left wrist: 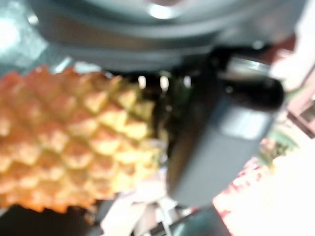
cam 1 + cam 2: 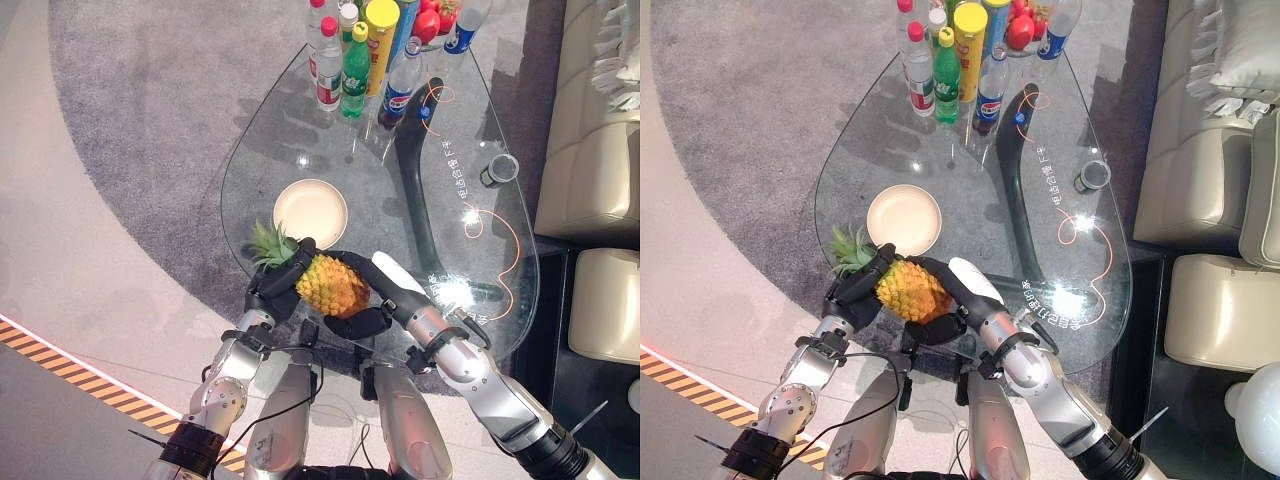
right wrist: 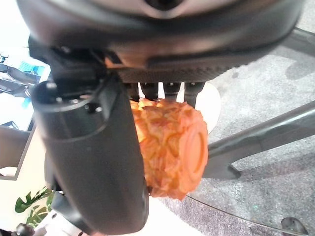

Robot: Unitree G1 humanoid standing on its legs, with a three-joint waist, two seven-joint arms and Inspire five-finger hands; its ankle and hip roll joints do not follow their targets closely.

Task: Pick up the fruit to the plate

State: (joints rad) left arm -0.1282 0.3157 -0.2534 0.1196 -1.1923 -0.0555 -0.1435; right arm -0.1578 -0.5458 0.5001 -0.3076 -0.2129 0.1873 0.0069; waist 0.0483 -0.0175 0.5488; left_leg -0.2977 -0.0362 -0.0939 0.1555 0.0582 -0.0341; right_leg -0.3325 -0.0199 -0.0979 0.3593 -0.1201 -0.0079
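Observation:
A pineapple [image 2: 330,285] with a green leafy crown [image 2: 268,243] is held on its side over the near edge of the glass table [image 2: 455,150]. My left hand [image 2: 275,280] curls round its crown end. My right hand [image 2: 372,312] wraps its base end from below and the right. In the right wrist view the pineapple's orange base [image 3: 173,147] sits behind my thumb [image 3: 93,157]. The left wrist view has its scaly skin [image 1: 74,142] against my thumb [image 1: 216,142]. A round cream plate [image 2: 310,213] lies on the glass just beyond the pineapple.
Several bottles [image 2: 355,70] and a yellow can [image 2: 381,40] stand at the table's far end, with red fruit [image 2: 428,22] behind them. A small dark cup [image 2: 500,170] sits at the right. A beige sofa [image 2: 600,130] stands to the right.

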